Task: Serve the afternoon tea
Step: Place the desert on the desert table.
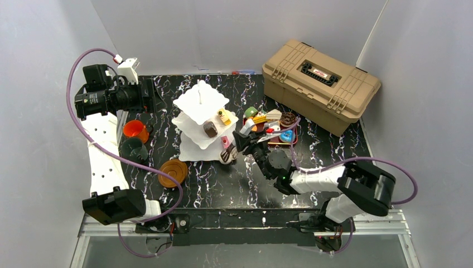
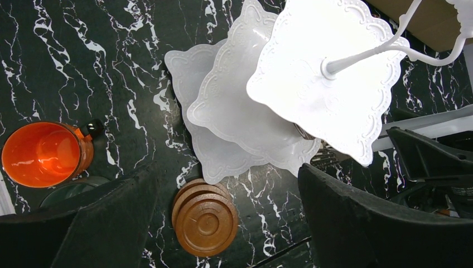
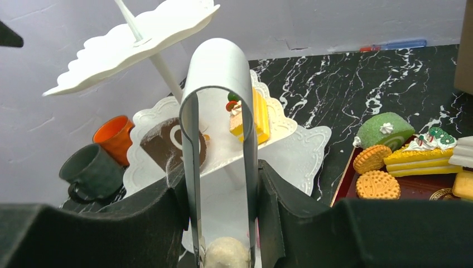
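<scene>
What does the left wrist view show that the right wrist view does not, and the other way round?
Only the left wrist: the stack of brown saucers. Only the right wrist: a yellow cake on the white stand, cookies on a red tray. Both: the white stand, the orange cup and the metal tongs clamped in the right gripper.

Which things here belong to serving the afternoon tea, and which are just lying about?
For the job: stand, pastries, orange cup, dark cup, saucers; tongs, held in the right gripper as the tool.
Lying about: toolbox, pen-like item at the back edge.
</scene>
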Controlling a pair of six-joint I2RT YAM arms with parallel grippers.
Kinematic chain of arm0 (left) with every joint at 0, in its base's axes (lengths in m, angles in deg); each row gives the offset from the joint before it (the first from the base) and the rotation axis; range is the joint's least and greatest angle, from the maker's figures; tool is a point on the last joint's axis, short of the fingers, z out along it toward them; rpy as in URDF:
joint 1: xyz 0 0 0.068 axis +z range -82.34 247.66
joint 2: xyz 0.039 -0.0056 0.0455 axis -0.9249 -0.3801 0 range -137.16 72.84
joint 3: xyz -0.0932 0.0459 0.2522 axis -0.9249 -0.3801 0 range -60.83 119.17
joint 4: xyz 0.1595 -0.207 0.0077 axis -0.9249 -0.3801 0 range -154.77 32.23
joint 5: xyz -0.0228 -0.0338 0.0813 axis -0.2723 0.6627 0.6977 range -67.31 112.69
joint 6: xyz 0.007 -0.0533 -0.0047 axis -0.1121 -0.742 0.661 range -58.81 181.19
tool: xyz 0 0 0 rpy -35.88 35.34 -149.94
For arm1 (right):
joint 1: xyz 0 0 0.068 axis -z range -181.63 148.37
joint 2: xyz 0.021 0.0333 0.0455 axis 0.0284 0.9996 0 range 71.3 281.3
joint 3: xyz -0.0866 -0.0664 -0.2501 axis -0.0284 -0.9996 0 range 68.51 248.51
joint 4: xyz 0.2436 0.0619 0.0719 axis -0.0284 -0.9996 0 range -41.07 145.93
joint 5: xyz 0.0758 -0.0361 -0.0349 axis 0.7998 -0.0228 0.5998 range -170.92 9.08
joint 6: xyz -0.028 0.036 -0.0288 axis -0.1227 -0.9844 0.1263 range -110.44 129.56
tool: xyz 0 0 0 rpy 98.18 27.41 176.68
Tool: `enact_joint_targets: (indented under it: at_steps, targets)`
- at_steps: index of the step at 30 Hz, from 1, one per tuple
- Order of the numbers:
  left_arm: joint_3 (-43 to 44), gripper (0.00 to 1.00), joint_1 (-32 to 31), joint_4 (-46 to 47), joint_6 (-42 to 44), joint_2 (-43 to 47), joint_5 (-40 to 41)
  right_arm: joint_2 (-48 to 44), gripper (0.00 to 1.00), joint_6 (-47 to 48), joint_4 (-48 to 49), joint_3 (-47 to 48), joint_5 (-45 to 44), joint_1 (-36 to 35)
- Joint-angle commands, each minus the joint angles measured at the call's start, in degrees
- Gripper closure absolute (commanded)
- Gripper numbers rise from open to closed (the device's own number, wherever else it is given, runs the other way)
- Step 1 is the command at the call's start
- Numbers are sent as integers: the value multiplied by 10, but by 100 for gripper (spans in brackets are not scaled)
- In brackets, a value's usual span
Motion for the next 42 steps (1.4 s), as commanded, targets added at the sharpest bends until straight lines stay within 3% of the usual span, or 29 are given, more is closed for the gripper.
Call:
enact_joint_targets:
  at_steps: [1,15,20,24,36,42]
  targets:
    - [10,9,-1,-11,6,16,-10,45,99,16,133,45,-79,-17]
    - [10,9,-1,-23,29,16,2,177,99,57,267,100,-142,-31]
    - [9,9,-1,-24,30,14,2,203,85,66,283,102,-149,-33]
    - [11,9,-1,-23,28,14,0,209,63,79,300,101,-152,-36]
    - [23,9,0,-24,20,8,-5,159,44,78,253,95,-111,-42]
    - [22,9,-1,-25,19,8,-7,136,44,74,242,86,-103,-42]
